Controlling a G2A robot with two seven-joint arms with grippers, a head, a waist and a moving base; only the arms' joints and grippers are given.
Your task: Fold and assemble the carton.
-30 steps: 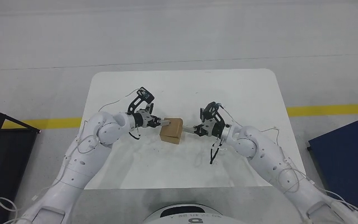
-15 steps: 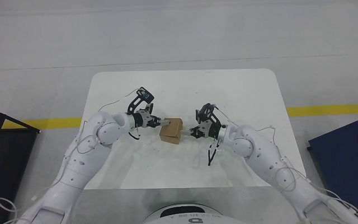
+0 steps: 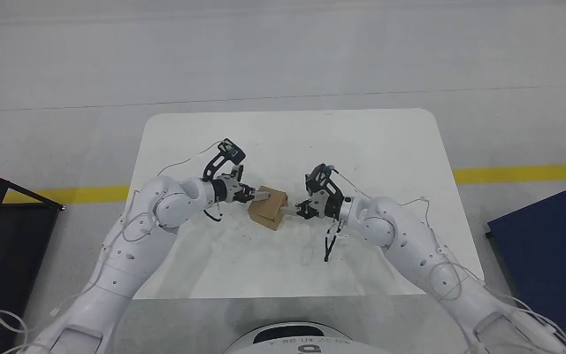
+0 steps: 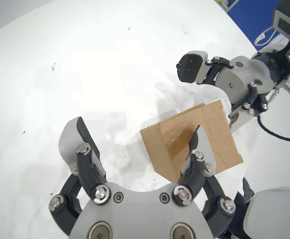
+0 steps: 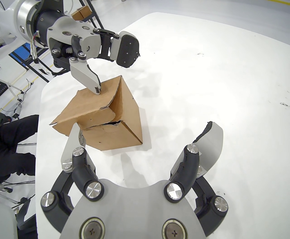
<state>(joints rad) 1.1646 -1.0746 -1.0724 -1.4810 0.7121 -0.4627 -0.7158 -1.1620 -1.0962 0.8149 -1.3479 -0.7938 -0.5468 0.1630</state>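
Note:
A brown carton [image 3: 267,207] lies on the white table [image 3: 371,150], near its middle. My left gripper [image 3: 250,188] is open at the carton's left end, one fingertip [image 4: 198,138] resting on its top panel [image 4: 210,135]. My right gripper [image 3: 296,202] is open at the other end. In the right wrist view the carton's end flaps [image 5: 106,113] are partly folded over each other with a gap between them. One right finger [image 5: 73,138] lies against the lower flap, and the other [image 5: 210,135] stands off over bare table. The left gripper [image 5: 112,70] shows beyond the carton.
The table's back half and right side are bare. Beyond the table's right edge stands a dark blue object [image 3: 531,239], and a black frame [image 3: 18,212] stands off its left edge. A small cardboard box [image 5: 82,11] sits on a rack in the background.
My right gripper has moved left up to the carton's end. The carton has shifted and turned slightly to the left. The left arm has stayed put.

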